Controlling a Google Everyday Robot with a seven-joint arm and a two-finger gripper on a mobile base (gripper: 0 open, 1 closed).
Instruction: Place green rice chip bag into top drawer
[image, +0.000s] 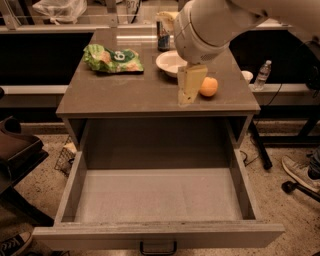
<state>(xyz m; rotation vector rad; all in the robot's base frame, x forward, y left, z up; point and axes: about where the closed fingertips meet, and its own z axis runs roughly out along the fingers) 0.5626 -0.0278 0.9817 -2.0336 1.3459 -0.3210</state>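
Note:
The green rice chip bag (113, 59) lies flat on the tabletop's far left, crinkled, with a white round logo. The top drawer (160, 195) is pulled wide open below the tabletop and nothing lies in it; its dark handle (158, 248) shows at the bottom edge. My gripper (188, 86) hangs from the big white arm over the tabletop's middle right, its tip well above the surface. It is well to the right of the bag and just left of the orange fruit.
A white bowl (169, 62) and a dark can (163, 36) stand at the back of the grey table (120, 95). An orange fruit (208, 86) sits right of the gripper. A water bottle (263, 74) stands on a counter behind the table; chair legs and shoes are on the floor at the right.

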